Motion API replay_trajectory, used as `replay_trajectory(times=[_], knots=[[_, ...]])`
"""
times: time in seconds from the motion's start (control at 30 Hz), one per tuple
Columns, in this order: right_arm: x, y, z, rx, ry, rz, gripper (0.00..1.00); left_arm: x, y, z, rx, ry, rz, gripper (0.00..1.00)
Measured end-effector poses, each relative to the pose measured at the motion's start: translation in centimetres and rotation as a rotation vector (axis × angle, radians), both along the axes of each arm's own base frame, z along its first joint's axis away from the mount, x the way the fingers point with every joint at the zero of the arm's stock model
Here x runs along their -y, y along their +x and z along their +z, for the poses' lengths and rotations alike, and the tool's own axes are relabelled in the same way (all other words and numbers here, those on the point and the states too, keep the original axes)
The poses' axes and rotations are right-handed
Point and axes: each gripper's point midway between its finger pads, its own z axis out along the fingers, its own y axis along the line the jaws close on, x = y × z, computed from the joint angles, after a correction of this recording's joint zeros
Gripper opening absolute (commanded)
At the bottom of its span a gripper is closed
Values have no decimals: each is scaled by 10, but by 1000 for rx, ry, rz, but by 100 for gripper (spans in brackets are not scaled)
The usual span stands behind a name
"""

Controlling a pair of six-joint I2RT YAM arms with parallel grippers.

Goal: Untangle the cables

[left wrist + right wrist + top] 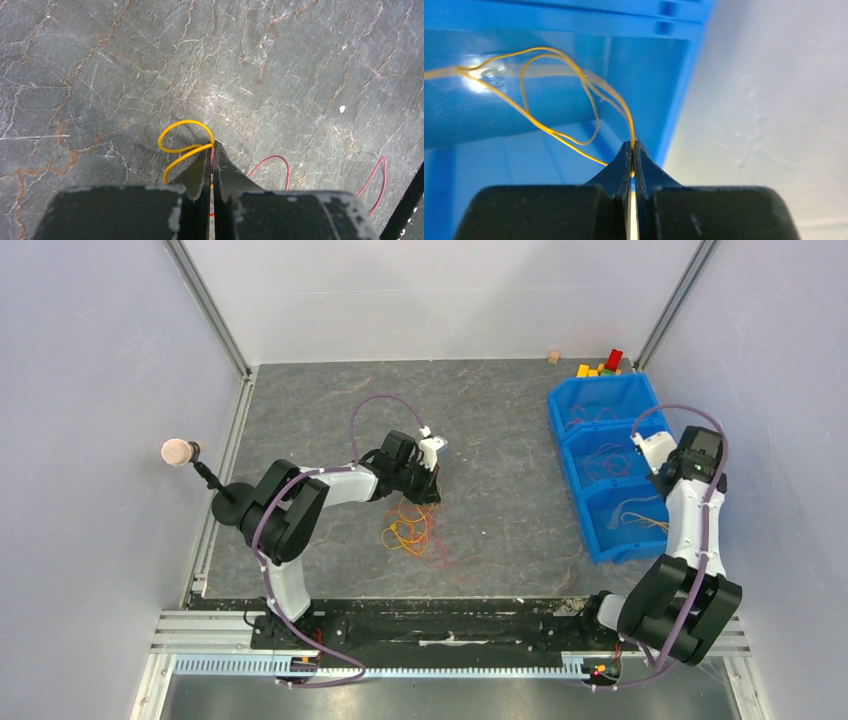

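Note:
The cables (410, 530) lie as a loose tangle of orange, yellow and red loops on the grey table, just in front of my left gripper (432, 492). In the left wrist view the left gripper (212, 147) is shut on the cables: a yellow loop (182, 145) and a pink-red strand run into its jaws. Red loops (274, 161) lie to its right. My right gripper (655, 462) hangs over the blue bin (598, 390). Its wrist view shows the right gripper (633, 145) shut on a thin yellow cable (554, 131) that loops out against the bin's wall (649, 75).
The blue bin has three compartments, with red wires (610, 462) in the middle one and pale wires (638, 515) in the near one. Coloured blocks (603, 365) and a wooden cube (553, 357) sit at the back. A black stand with a round head (180, 452) is at the left.

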Motion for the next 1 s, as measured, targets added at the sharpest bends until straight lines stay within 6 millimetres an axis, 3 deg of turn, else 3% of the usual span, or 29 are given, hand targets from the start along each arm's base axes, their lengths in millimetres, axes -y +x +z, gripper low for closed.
replay_trajectory(times=[0.1, 0.17, 0.23, 0.3, 0.37, 0.47, 0.67, 0.8, 1.0], knots=[[14, 7, 14, 55, -30, -19, 0, 0, 0, 0, -2, 1, 0, 2], [12, 10, 14, 66, -23, -1, 1, 0, 0, 0, -5, 3, 0, 2], [7, 12, 11, 63, -1, 20, 18, 0, 0, 1, -7, 6, -1, 2], [-2, 12, 7, 55, 35, 44, 46, 0, 0, 2, -7, 6, -1, 2], [-14, 8, 3, 27, 95, 70, 55, 0, 0, 2, -11, 9, -1, 2], [-26, 4, 10, 4, 168, 77, 55, 0, 1, 3, -11, 9, -1, 2], [-27, 0, 61, 58, 203, 48, 52, 4, 5, 11, -4, 4, -2, 2], [-18, -36, 56, -13, 209, -37, 52, 7, 11, 18, 7, -3, -3, 2], [8, -104, 32, -135, 202, -173, 49, 10, 14, 25, 10, -7, -6, 2]])
